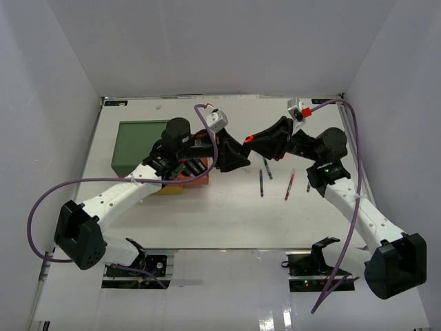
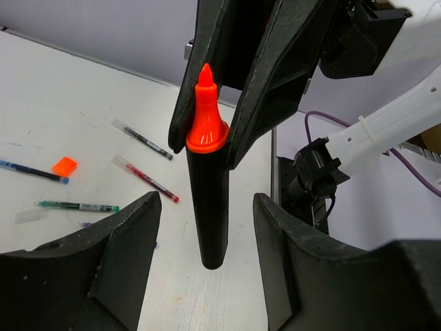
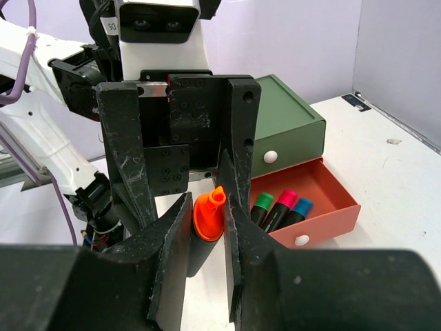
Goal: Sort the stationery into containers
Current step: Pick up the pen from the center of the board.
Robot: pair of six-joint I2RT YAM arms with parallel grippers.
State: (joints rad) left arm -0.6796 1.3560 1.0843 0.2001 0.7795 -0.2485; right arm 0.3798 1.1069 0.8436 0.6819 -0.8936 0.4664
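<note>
White walls (image 1: 207,41) are enclosing a white tabletop (image 1: 207,214). Above its middle, right of the drawers (image 1: 138,141), the highlighter (image 2: 210,207) is hanging upright, orange cap up, barrel down. The right hand (image 3: 207,210) is clamping the cap; the left hand (image 2: 205,207) is flanking the barrel, fingers apart. From above, both hands are hiding the barrel.

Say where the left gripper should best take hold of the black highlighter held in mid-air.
Take the highlighter by its black barrel, coming from the free end opposite the orange end. The right gripper pinches the orange end, leaving only the barrel bare, and the left gripper has a finger on either side of it.
</note>
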